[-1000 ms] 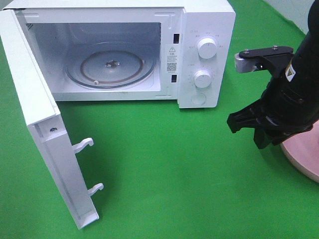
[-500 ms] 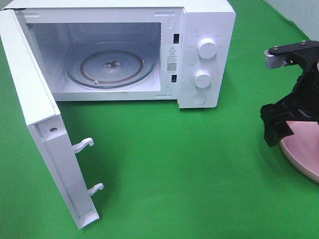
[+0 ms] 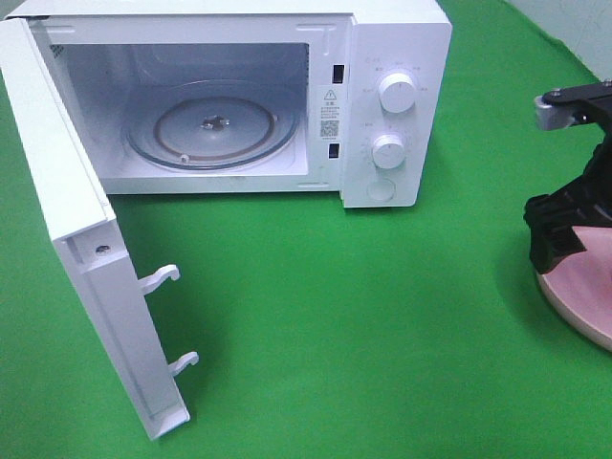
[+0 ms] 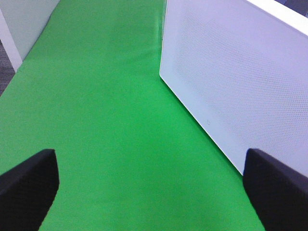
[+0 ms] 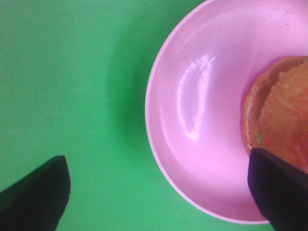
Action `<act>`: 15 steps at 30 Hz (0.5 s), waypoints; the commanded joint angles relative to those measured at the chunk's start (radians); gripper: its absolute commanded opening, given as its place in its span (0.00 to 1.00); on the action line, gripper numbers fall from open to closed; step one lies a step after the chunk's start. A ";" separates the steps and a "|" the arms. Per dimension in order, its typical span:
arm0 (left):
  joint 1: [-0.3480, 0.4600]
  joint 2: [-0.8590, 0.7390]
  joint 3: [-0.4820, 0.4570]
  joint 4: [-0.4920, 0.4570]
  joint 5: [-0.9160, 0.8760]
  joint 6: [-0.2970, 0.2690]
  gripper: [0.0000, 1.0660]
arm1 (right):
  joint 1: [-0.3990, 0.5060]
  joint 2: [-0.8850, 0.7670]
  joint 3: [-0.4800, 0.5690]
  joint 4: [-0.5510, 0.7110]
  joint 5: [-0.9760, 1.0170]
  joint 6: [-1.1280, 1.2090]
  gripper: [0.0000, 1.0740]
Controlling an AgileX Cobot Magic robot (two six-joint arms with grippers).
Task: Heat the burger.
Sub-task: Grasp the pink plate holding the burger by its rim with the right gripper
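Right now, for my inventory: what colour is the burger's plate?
Pink plate, best in right wrist view.

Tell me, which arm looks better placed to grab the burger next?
Right, probably. The right gripper, open, hangs above the pink plate where the burger sits; the left gripper, also open, is over green cloth beside the microwave door, with no burger in its view.

Place: robot test lab. I worked at a green-clothed tabletop point(image 3: 335, 316) holding a white microwave point(image 3: 397, 38) and a pink plate point(image 3: 585, 304).
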 commanded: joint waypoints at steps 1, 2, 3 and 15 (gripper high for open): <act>-0.004 -0.020 0.002 0.000 -0.010 -0.002 0.90 | -0.006 0.064 -0.004 -0.004 -0.041 -0.015 0.86; -0.004 -0.020 0.002 0.000 -0.010 -0.002 0.90 | -0.006 0.064 -0.004 -0.004 -0.041 -0.015 0.86; -0.004 -0.020 0.002 0.000 -0.010 -0.002 0.90 | -0.006 0.087 -0.004 -0.001 -0.060 -0.015 0.85; -0.004 -0.020 0.002 0.000 -0.010 -0.002 0.90 | -0.006 0.188 -0.004 -0.001 -0.151 -0.015 0.83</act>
